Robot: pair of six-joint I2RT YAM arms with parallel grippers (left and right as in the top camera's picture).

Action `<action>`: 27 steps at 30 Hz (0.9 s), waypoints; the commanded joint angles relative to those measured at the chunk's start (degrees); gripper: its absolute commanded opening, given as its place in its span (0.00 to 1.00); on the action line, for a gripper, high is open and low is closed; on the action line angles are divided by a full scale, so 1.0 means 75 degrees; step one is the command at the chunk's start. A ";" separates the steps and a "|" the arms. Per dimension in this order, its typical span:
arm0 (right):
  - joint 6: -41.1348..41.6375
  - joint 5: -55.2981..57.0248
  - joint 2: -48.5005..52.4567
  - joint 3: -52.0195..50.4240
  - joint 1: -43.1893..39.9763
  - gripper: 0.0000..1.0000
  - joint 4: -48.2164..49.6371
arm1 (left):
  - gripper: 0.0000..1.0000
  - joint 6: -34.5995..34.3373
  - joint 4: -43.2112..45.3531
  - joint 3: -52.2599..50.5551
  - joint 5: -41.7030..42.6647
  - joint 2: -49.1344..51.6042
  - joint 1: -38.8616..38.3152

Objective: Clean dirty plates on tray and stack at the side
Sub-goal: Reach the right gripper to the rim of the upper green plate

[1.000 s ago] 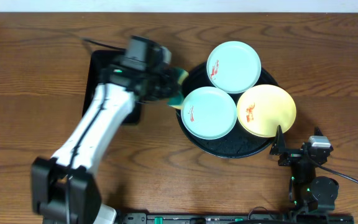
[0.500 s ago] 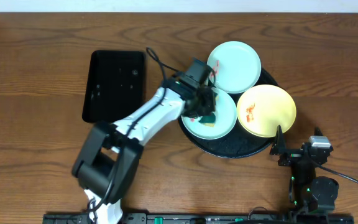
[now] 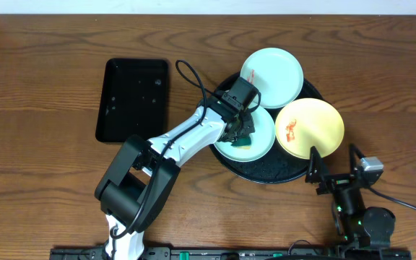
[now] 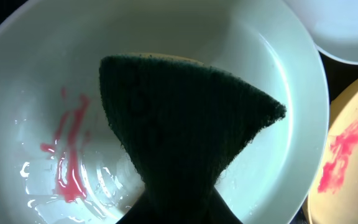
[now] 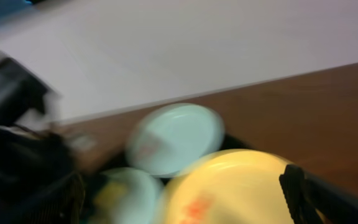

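Jaws of the left gripper (image 3: 243,130) are clamped on a dark green sponge (image 4: 185,124), which is pressed on the near mint plate (image 3: 266,128) at frame centre, with a red smear (image 4: 67,155) beside it. All three plates sit on the round black tray (image 3: 266,173), right of centre: second mint plate (image 3: 271,76) above, yellow plate (image 3: 309,128) at right. Jaws of the right gripper (image 3: 332,160) are spread wide at lower right, by the tray rim.

White-shelled left arm (image 3: 183,137) with black joints, looping black cable (image 3: 192,75), compact black right arm (image 3: 352,206), green lights (image 3: 338,209)
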 commanded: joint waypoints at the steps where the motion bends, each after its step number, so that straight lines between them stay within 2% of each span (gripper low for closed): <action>1: 0.2055 -0.1620 -0.0047 -0.0006 0.0052 0.99 0.0720 | 0.09 -0.0128 -0.0020 -0.0015 -0.0213 -0.0012 -0.0012; 4: 0.1813 -0.2168 -0.0047 0.0093 0.0050 0.99 0.1842 | 0.09 -0.0125 -0.0020 -0.0017 -0.0213 -0.0012 -0.0050; 6: 0.1696 -0.2092 0.0012 0.0562 0.0026 0.99 0.1527 | 0.09 -0.0122 -0.0020 -0.0017 -0.0213 -0.0012 -0.0096; 8: 0.1113 -0.1958 0.0289 0.1355 -0.0032 0.99 0.0347 | 0.09 -0.0125 -0.0020 -0.0017 -0.0213 -0.0012 -0.0143; 10: 0.0082 -0.1614 0.0968 0.2515 -0.0117 0.99 -0.1457 | 0.09 -0.0122 -0.0020 -0.0017 -0.0213 -0.0012 -0.0192; 13: -0.1332 -0.0816 0.2550 0.4331 -0.0169 0.99 -0.3824 | 0.09 -0.0125 -0.0017 -0.0017 -0.0213 -0.0012 -0.0239; 16: -0.2369 -0.0708 0.4430 0.6114 -0.0166 0.99 -0.5488 | 0.09 -0.0125 -0.0017 -0.0017 -0.0213 -0.0012 -0.0239; 18: -0.2495 -0.0997 0.5444 0.7041 -0.0160 0.99 -0.6135 | 0.09 -0.0125 -0.0017 -0.0015 -0.0213 -0.0012 -0.0239; 20: -0.2410 -0.1888 0.6353 0.7816 -0.0160 0.99 -0.6566 | 0.09 -0.0125 -0.0023 -0.0017 -0.0213 -0.0012 -0.0239; 21: -0.2410 -0.2343 0.6703 0.8067 -0.0160 0.96 -0.6674 | 0.09 -0.0125 -0.0038 -0.0017 -0.0213 -0.0012 -0.0239; 22: -0.2416 -0.2652 0.6997 0.8250 -0.0160 0.77 -0.6755 | 0.09 -0.0125 -0.0061 -0.0017 -0.0213 -0.0012 -0.0239; 24: -0.2299 -0.2687 0.7528 0.8344 -0.0154 0.70 -0.6522 | 0.09 -0.0125 -0.0108 -0.0017 -0.0213 -0.0012 -0.0239; 25: -0.2127 -0.2690 0.7787 0.8341 -0.0154 0.70 -0.6315 | 0.09 -0.0125 -0.0146 -0.0017 -0.0213 -0.0012 -0.0239; 26: -0.1973 -0.2687 0.8038 0.8341 -0.0154 0.86 -0.6140 | 0.09 -0.0125 -0.0192 -0.0017 -0.0213 -0.0012 -0.0239; 27: -0.1751 -0.2600 0.8279 0.8341 -0.0154 0.89 -0.5977 | 0.09 -0.0125 -0.0227 -0.0017 -0.0213 -0.0012 -0.0239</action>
